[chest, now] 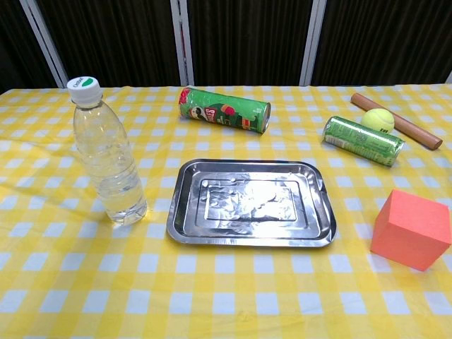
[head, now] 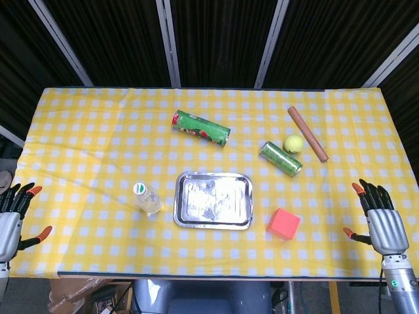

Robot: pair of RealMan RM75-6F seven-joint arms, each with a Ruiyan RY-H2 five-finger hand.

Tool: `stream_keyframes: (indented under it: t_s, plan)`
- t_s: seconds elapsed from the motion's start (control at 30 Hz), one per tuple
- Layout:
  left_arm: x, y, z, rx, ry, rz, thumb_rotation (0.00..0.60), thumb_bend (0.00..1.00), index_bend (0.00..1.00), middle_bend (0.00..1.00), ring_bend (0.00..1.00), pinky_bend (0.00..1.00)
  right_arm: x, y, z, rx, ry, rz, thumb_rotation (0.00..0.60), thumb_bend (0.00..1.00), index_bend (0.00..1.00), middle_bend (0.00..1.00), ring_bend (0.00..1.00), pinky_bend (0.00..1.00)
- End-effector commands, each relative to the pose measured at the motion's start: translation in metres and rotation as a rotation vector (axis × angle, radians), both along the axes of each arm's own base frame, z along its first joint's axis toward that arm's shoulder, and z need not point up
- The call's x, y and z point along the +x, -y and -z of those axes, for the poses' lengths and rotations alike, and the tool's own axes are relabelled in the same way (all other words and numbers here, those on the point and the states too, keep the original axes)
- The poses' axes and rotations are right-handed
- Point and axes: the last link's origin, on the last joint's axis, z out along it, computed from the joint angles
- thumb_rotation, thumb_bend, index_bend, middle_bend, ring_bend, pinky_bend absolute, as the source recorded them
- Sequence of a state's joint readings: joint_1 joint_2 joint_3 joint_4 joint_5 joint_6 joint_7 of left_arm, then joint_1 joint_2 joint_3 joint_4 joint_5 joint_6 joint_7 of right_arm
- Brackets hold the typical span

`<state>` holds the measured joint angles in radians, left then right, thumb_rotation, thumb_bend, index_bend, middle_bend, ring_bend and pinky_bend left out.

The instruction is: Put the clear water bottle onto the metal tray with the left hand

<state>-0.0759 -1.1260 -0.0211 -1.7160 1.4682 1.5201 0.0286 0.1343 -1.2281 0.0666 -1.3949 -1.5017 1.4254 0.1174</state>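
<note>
The clear water bottle [head: 147, 198] [chest: 107, 155] stands upright with a white and green cap, just left of the metal tray [head: 213, 200] [chest: 251, 203]. The tray lies empty near the table's front middle. My left hand [head: 13, 219] hovers at the table's left front corner, fingers spread, holding nothing, well left of the bottle. My right hand [head: 378, 219] is at the right front edge, fingers apart and empty. Neither hand shows in the chest view.
A green chip can [head: 201, 127] [chest: 224, 109] lies behind the tray. At the back right lie a green drink can [head: 281, 158] [chest: 363, 140], a tennis ball [head: 292, 144] [chest: 378, 119] and a wooden rolling pin [head: 307, 133] [chest: 396, 120]. A red block [head: 283, 224] [chest: 412, 229] sits right of the tray.
</note>
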Motion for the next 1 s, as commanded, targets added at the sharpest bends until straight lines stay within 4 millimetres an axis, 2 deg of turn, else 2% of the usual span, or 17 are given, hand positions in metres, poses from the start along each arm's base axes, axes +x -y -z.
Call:
stream_keyframes:
  t_s: [0.03,0.37,0.57,0.67,0.87,1.0]
  plan:
    - [0.000,0.000,0.001,-0.008,0.002,-0.002,0.600,0.25,0.14,0.08,0.00,0.00,-0.001,-0.001,0.000,0.002,-0.006,0.005,0.600,0.05,0.05,0.00,0.00,0.00]
    - [0.007,0.002,0.007,-0.023,-0.009,0.023,0.600,0.26,0.14,0.08,0.00,0.00,0.003,-0.006,-0.002,-0.003,0.001,-0.005,0.600,0.05,0.05,0.00,0.00,0.00]
    - [0.012,-0.006,0.015,0.022,0.056,0.102,0.600,0.25,0.14,0.08,0.00,0.00,-0.001,-0.007,-0.001,0.016,0.004,0.026,0.600,0.05,0.05,0.00,0.00,0.00]
    - [0.017,-0.011,0.025,0.002,0.191,0.123,0.600,0.25,0.15,0.09,0.00,0.00,0.002,-0.005,0.000,0.023,0.019,0.017,0.600,0.05,0.05,0.00,0.00,0.00]
    - [0.035,-0.027,0.049,-0.240,0.554,0.043,0.600,0.23,0.15,0.08,0.00,0.00,-0.001,-0.002,0.003,0.059,0.040,0.036,0.600,0.05,0.05,0.00,0.00,0.00]
    - [0.046,-0.045,0.066,-0.343,0.670,0.013,0.600,0.23,0.15,0.08,0.00,0.00,0.001,0.001,0.003,0.058,0.053,0.025,0.600,0.05,0.05,0.00,0.00,0.00]
